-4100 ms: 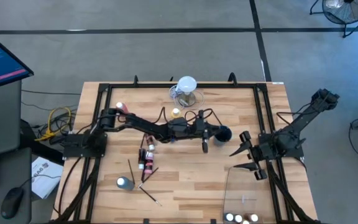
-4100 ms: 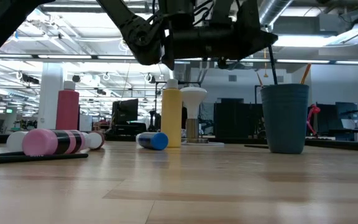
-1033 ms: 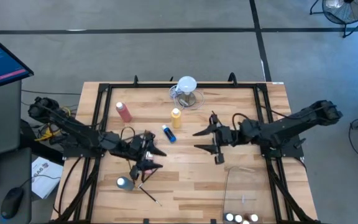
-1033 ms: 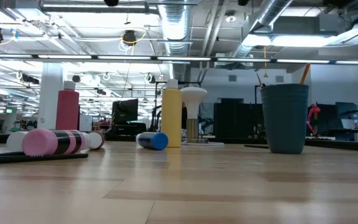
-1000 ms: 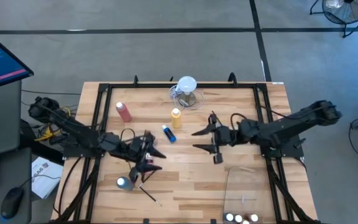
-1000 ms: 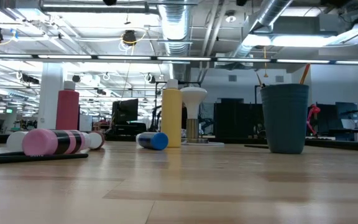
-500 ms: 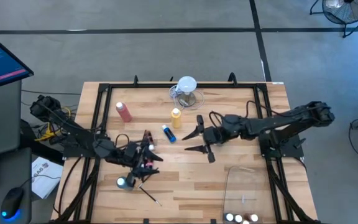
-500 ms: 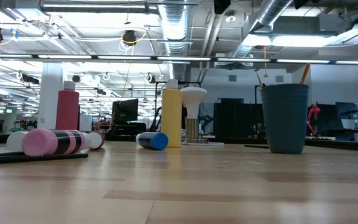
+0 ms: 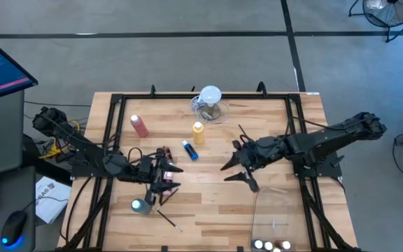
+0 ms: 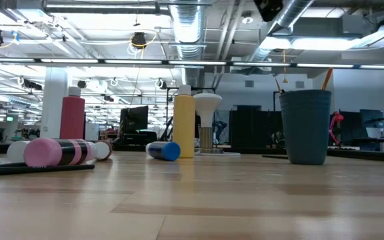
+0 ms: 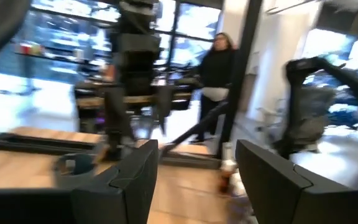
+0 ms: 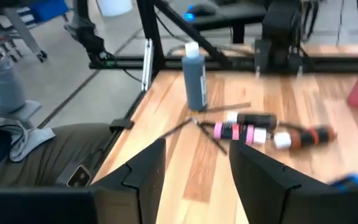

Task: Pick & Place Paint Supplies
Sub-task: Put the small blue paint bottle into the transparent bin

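Three paint bottles lie on their sides left of centre; the right wrist view shows them beside thin dark brushes. My left gripper hovers open above them, empty. My right gripper hangs open and empty right of centre. A pink-red bottle, a yellow bottle and a dark blue bottle stand upright. A small blue bottle lies on its side.
A grey-blue cup with brushes stands right of centre, mostly hidden under my right arm in the high view. A white-topped lamp stands at the far edge. A clear bin at the near right holds white-capped bottles. A brush lies near-left.
My right gripper swung toward the table's left, then came back and toward the near edge, tipping from level to pointing somewhat down; it stays open. My left gripper has rolled a little over the lying bottles. No object has moved.
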Motion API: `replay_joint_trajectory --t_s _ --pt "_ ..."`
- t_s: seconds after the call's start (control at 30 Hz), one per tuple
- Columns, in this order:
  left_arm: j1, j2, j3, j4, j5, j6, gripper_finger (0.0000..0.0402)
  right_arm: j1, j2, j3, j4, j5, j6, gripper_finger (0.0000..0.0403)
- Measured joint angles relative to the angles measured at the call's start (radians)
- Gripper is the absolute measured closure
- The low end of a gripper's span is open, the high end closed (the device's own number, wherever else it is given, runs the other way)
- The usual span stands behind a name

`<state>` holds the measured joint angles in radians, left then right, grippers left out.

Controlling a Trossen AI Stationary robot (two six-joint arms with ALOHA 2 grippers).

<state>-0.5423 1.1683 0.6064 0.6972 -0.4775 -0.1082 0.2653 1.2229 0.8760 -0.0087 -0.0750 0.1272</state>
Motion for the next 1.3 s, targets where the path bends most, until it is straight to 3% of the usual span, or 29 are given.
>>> replay_joint_trajectory --t_s 0.17,0.43,0.6,0.77,0.87,1.03,1.17,1.3 --pt "0.035 -0.028 0.0 -0.107 -0.1 0.044 0.0197 0.07 -0.001 -0.016 -0.027 0.125 0.081 0.0234" --pt "0.196 -0.126 0.0 -0.46 -0.097 -0.125 0.0197 0.137 0.001 -0.017 -0.044 0.232 0.124 0.023" --pt "0.303 -0.135 0.0 -0.535 0.047 -0.136 0.0197 0.177 0.001 -0.017 -0.065 0.244 0.19 0.0232" --pt "0.373 -0.106 0.0 -0.516 0.315 -0.054 0.0197 0.221 0.001 -0.017 -0.021 0.303 0.176 0.0234" --pt "0.369 -0.106 0.0 -0.475 0.356 0.024 0.0197 0.234 0.03 -0.017 0.084 0.319 0.122 0.0232" --pt "0.361 -0.157 0.0 -0.538 0.324 -0.016 0.0197 0.232 0.104 -0.017 0.172 0.31 0.06 0.023" --pt "0.374 -0.169 0.0 -0.669 0.166 -0.15 0.0197 0.209 0.145 -0.017 0.183 0.309 0.057 0.023" --pt "0.391 -0.151 0.0 -0.74 0.06 -0.159 0.0197 0.168 0.153 -0.016 0.181 0.31 0.08 0.0232"
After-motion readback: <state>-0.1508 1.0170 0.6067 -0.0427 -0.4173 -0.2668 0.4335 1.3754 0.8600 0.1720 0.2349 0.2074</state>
